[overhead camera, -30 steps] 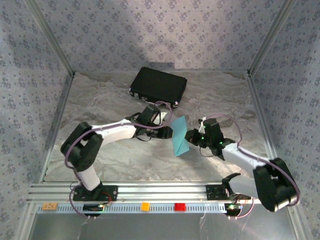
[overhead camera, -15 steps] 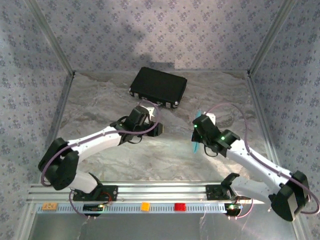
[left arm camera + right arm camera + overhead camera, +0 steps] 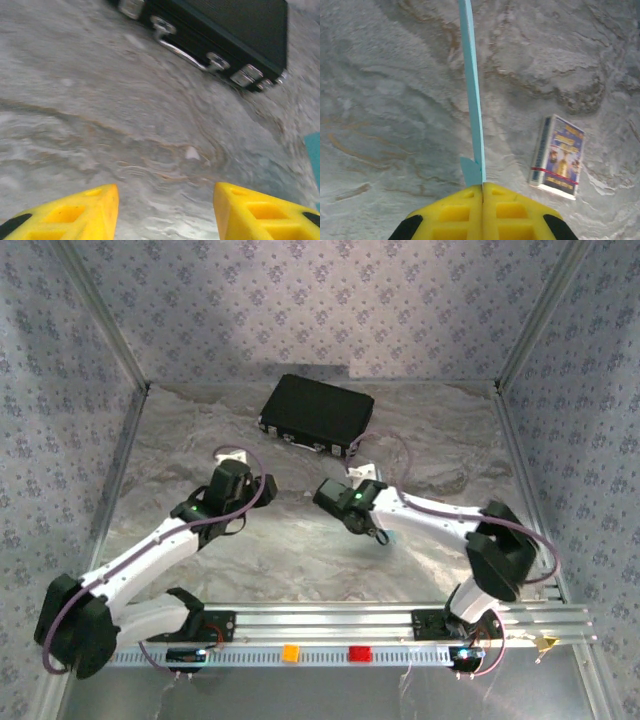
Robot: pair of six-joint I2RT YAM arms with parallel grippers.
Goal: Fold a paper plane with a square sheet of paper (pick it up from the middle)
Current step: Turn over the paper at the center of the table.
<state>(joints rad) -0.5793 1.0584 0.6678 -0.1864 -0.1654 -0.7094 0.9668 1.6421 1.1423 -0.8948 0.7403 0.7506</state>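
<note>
Black case [image 3: 318, 410] closed; blue paper [image 3: 473, 90] pinched in right hand [image 3: 483, 187].

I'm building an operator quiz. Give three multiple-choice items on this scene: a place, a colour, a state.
1. Where does the black case lie?
A. by the arm bases
B. on the far side of the table
C. in a gripper
2. What colour is the paper?
A. light blue
B. red
C. white
3. How is the right gripper?
A. open
B. shut on the case
C. shut on the paper
Key: B, the top view shows it near the back wall; A, the right wrist view shows a light blue strip; C, it pinches the paper's edge.
</note>
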